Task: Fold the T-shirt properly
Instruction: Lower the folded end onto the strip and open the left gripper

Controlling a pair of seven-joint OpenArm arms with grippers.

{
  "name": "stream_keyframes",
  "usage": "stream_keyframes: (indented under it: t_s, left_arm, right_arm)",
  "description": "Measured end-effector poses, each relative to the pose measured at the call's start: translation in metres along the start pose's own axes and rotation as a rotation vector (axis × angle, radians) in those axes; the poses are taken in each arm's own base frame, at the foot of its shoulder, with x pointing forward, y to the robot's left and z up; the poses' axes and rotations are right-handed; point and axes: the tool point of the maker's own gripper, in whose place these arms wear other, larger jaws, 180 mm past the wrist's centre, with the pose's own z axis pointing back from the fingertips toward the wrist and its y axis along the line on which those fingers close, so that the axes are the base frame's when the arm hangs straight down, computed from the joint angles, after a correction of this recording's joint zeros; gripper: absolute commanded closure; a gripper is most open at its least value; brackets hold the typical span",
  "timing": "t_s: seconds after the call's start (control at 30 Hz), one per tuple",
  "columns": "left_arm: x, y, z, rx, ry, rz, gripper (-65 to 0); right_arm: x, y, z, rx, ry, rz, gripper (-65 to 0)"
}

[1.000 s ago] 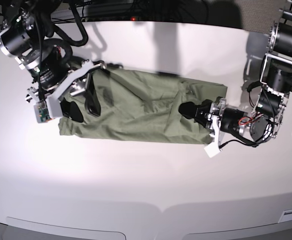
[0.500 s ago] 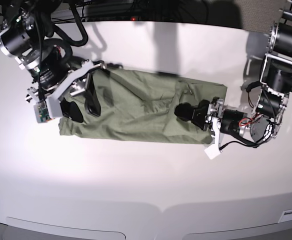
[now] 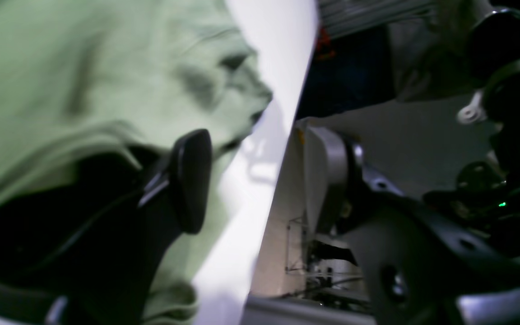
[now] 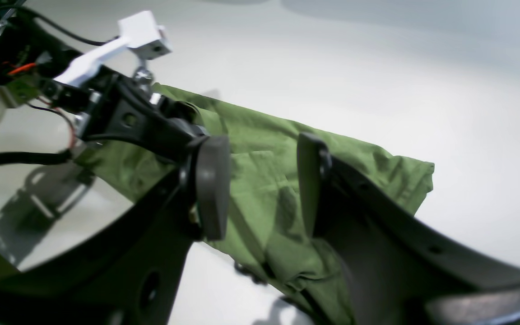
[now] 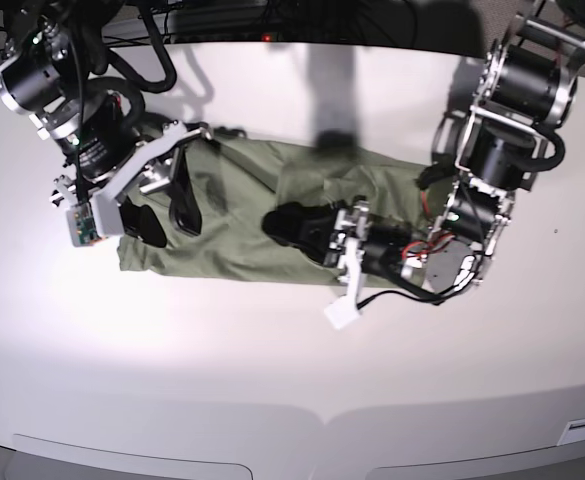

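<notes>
The olive-green T-shirt (image 5: 232, 215) lies as a long wrinkled strip across the white table (image 5: 272, 350). My left gripper (image 5: 294, 228) reaches low over the middle of the strip from the right. It is open, and its two fingers stand wide apart in the left wrist view (image 3: 257, 176) with the T-shirt (image 3: 84, 67) beside them and nothing between. My right gripper (image 5: 160, 214) hovers over the strip's left end. It is open too, and the T-shirt (image 4: 264, 149) shows through the gap of the gripper (image 4: 260, 180).
Dark cables and equipment (image 5: 272, 20) sit behind the table's far edge. The left arm's white camera block (image 5: 340, 312) hangs just off the T-shirt's near edge. The table's front edge (image 5: 322, 425) runs along the bottom.
My left gripper carried a fold of the T-shirt left from its right end to its middle, then opened. A raised crease in the cloth now sits further left. The right arm has not moved.
</notes>
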Motion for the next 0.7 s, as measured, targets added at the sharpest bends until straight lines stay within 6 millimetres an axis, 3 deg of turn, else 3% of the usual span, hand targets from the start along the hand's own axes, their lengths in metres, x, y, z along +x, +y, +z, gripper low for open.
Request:
stream_keyframes:
  t_s: [0.1, 0.2, 0.47, 0.5, 0.57, 0.7]
  left_arm:
    - [0.013, -0.017, -0.017, -0.043, 0.005, -0.035, -32.6]
    - [0.031, -0.029, -0.021, -0.055, 0.004, -0.081, -32.6]
    - [0.088, -0.048, 0.010, 0.006, -0.023, -0.215, -32.3]
    - [0.090, -0.044, 0.019, 0.026, -0.029, -0.219, -31.6]
    - [0.081, -0.016, 0.039, 0.158, 0.017, -0.222, -29.5]
    - [0.032, 0.049, 0.084, 0.430, 0.176, -0.167, -22.3]
  right_arm:
    - [0.000, 0.000, 0.000, 0.000, -0.001, -0.001, -25.3]
    - [0.001, 0.000, 0.000, 0.000, -0.006, 0.000, -25.3]
    - [0.003, 0.000, 0.000, -0.001, -0.012, 0.001, -25.3]
    - [0.003, -0.001, 0.000, -0.001, -0.012, 0.002, -25.3]
    - [0.002, -0.002, 0.000, -0.008, -0.007, 0.005, -25.3]
    - [0.002, -0.001, 0.000, -0.006, -0.008, 0.004, -25.3]
